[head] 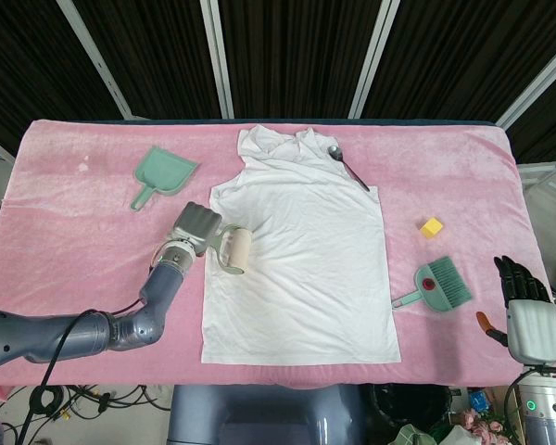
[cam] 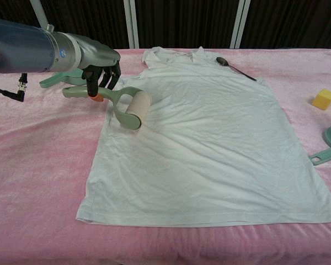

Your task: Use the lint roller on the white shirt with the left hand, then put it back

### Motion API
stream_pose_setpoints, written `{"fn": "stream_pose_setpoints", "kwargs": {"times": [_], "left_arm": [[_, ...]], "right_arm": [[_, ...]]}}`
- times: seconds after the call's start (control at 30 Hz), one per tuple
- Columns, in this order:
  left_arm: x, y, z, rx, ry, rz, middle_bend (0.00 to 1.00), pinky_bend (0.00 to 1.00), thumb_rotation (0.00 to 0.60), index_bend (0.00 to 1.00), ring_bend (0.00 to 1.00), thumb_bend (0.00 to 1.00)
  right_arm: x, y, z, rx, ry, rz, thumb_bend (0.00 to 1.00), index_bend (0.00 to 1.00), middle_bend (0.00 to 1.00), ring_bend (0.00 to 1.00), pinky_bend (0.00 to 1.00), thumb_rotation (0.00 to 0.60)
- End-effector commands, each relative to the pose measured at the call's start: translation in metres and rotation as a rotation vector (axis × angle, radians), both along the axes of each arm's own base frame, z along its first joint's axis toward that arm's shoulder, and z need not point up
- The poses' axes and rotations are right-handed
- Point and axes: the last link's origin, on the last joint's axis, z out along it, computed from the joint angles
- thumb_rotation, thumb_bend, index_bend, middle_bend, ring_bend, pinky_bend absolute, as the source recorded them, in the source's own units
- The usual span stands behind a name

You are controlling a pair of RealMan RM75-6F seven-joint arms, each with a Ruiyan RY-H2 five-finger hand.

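Observation:
A white sleeveless shirt (head: 301, 260) (cam: 204, 138) lies flat in the middle of the pink table. My left hand (head: 196, 225) (cam: 96, 63) grips the pale green handle of the lint roller (head: 235, 252) (cam: 127, 106). The roller's cream drum rests on the shirt's left side, just inside the edge below the armhole. My right hand (head: 524, 311) hangs off the table's front right corner, holding nothing, fingers extended; the chest view does not show it.
A green dustpan (head: 163, 174) (cam: 52, 81) lies left of the shirt's collar. A spoon (head: 347, 165) (cam: 234, 68) lies on the right shoulder. A yellow block (head: 431, 227) (cam: 324, 99) and a green hand brush (head: 437, 286) (cam: 330, 144) sit to the right.

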Motion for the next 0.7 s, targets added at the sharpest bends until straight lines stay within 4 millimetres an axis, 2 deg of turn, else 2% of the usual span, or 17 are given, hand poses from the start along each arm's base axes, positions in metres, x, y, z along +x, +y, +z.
{"fn": "stream_pose_setpoints", "kwargs": {"times": [0.03, 0.4, 0.7], "left_arm": [[-0.001, -0.001, -0.005, -0.005, 0.023, -0.006, 0.61, 0.48, 0.600, 0.64, 0.42, 0.55], [0.003, -0.003, -0.018, -0.002, 0.039, -0.026, 0.61, 0.49, 0.600, 0.65, 0.42, 0.55], [0.018, -0.006, -0.032, 0.024, 0.019, -0.033, 0.61, 0.50, 0.600, 0.64, 0.42, 0.55]], "right_arm": [[0.000, 0.000, 0.000, -0.001, -0.001, 0.000, 0.12, 0.02, 0.08, 0.12, 0.21, 0.600], [-0.001, 0.000, 0.001, 0.000, -0.010, -0.005, 0.12, 0.02, 0.08, 0.12, 0.21, 0.600], [-0.002, -0.001, 0.002, -0.001, -0.019, -0.004, 0.12, 0.02, 0.08, 0.12, 0.22, 0.600]]}}
